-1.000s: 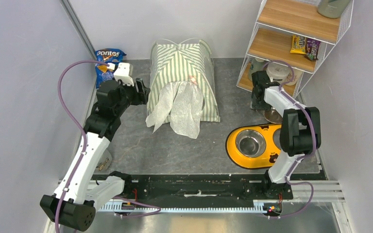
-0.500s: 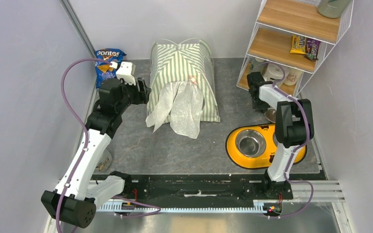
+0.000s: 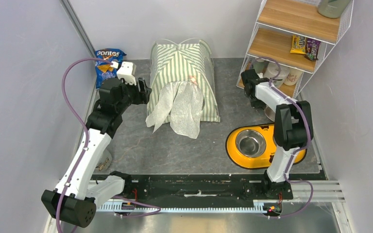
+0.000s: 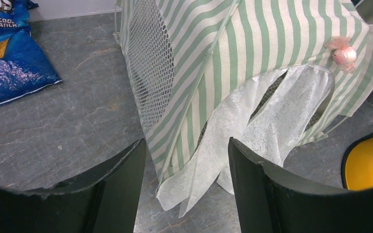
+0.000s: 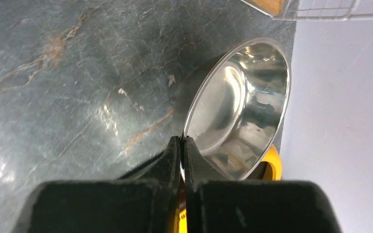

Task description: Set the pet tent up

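Green-and-white striped fabric pet tent (image 3: pixel 182 68) stands domed at rear centre of the grey stone-look surface (image 3: pixel 175 145), white flaps hanging at its front. Left end effector (image 4: pixel 187 158) released, jaws wide, just beside the tent's left mesh side. Right end effector (image 5: pixel 182 141) clenched, fingers pressed together, near the surface's right edge by a round steel bowl (image 5: pixel 238 102).

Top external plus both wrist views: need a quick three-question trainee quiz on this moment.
1. True or false: the left gripper is shut on the green-and-white striped fabric pet tent.
2. In the top view, what lies left of the tent? A: blue Doritos chip bag. B: yellow bowl holder. C: candy bars.
3. What does the right gripper pinch?

Key: 1 false, its jaws stand apart. 2 A. 3 the rim of the shiny round steel bowl, which sits tilted.
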You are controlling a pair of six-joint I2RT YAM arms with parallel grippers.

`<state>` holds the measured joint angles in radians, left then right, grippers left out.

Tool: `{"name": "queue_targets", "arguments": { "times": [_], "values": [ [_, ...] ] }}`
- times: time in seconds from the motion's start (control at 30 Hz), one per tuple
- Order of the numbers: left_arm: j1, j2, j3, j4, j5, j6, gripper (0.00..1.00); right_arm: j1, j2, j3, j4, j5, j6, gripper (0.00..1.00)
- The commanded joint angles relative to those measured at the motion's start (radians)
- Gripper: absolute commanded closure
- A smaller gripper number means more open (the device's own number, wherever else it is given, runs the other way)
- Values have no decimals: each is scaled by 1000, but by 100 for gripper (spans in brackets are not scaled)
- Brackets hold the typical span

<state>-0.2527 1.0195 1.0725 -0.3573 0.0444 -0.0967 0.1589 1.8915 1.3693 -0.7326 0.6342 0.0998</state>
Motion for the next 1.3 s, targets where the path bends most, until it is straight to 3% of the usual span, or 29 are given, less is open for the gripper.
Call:
{"name": "queue_targets", "arguments": {
  "times": [0.0,0.33,0.93,1.17,1.27],
  "values": [
    [3,-29,28,27,28,16,31,17,-149,47,-102,60,45,100],
    [3,-46,7,27,46,2,31,14,-305,-44,-324,119,271,100],
    [1,-38,35,12,55,-1,31,-222,-396,-263,-193,-138,429,100],
    [2,-54,34,-15,66,-40,31,-239,-403,-286,-165,-190,438,80],
    [1,-62,42,-48,78,-66,31,-239,-419,-281,-166,-206,441,64]
  ]
}}
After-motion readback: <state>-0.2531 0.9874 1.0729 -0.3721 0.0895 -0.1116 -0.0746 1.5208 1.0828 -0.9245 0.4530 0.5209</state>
